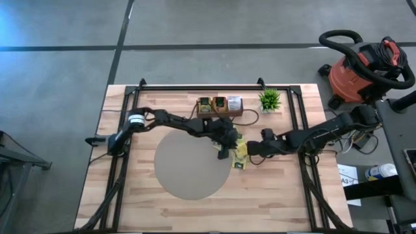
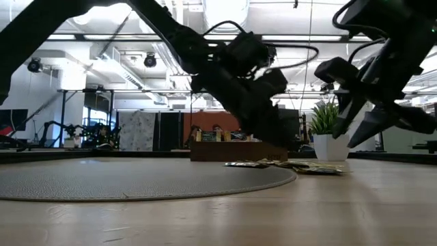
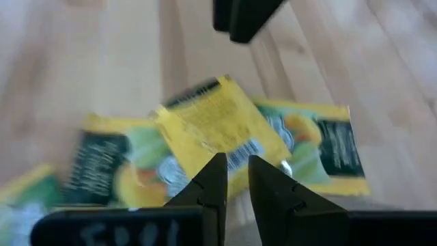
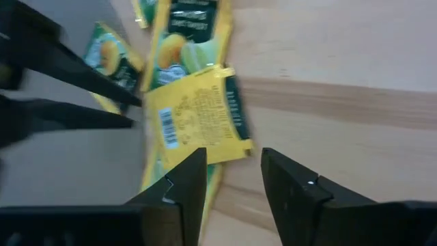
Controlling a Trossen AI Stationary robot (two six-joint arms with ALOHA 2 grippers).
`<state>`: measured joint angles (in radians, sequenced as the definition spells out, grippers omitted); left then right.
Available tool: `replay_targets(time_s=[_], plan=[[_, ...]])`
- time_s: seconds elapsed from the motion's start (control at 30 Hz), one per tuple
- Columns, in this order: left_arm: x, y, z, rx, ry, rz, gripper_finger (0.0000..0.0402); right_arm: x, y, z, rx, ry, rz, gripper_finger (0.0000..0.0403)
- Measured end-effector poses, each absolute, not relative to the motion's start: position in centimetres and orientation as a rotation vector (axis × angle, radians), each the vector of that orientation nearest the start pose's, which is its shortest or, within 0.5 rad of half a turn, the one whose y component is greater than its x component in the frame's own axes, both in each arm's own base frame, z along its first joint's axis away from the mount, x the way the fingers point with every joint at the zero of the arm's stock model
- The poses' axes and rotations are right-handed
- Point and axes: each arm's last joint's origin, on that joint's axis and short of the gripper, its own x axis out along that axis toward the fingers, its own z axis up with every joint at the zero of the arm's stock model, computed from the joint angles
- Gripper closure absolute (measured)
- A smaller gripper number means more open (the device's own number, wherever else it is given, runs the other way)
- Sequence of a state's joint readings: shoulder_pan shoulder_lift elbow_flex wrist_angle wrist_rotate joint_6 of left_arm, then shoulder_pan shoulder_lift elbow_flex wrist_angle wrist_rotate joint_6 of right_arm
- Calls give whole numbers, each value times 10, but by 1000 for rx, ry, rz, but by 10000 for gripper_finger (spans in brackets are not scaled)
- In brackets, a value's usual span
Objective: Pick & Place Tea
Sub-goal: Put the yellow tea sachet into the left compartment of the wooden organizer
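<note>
My left gripper [image 3: 237, 179] has its fingers nearly together, just short of one yellow sachet [image 3: 217, 130] that lies on top of the others. In the right wrist view the same yellow sachet [image 4: 198, 123] shows barcode side up. The left arm's fingers [image 4: 102, 85] reach toward it from the mat side, and my right gripper [image 4: 233, 174] stands just short of its near edge with fingers parted and nothing between them.

Beneath it lie more sachets [image 3: 311, 147] of the yellow-and-green kind, overlapping in a loose pile [image 1: 240, 155] on the bare wood at the rim of the round grey mat [image 1: 188, 166]. From table height the pile [image 2: 300, 165] is a thin flat layer, and both grippers hang low over it.

Farther out, the wooden tray [image 1: 220, 106] sits at the back edge of the table [image 1: 279, 195], already holding some sachets, with the potted plant [image 1: 269, 99] beside it.

Risks, as I judge them:
- If the pinch is only on an edge, the sachet may slip or swing when lifted.
- A neighbour overlapping it may drag along.
- The two grippers are very close, so a careless move could knock them together.
- Closing the right fingers on the sachet could crumple it.
</note>
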<state>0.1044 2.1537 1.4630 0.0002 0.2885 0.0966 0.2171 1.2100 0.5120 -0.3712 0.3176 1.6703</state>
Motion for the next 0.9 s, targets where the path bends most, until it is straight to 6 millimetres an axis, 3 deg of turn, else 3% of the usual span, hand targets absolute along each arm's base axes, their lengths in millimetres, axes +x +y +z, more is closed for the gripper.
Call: replay_targets(time_s=[0.13, 0.6, 0.9], plan=[[463, 38, 144, -59, 760, -214, 346, 199, 34, 148, 1268, 622, -835, 260], [464, 40, 139, -40, 760, -201, 346, 198, 34, 135, 1214, 671, -881, 256], [466, 40, 128, -75, 774, -190, 346, 213, 37, 122, 1232, 644, -833, 255]])
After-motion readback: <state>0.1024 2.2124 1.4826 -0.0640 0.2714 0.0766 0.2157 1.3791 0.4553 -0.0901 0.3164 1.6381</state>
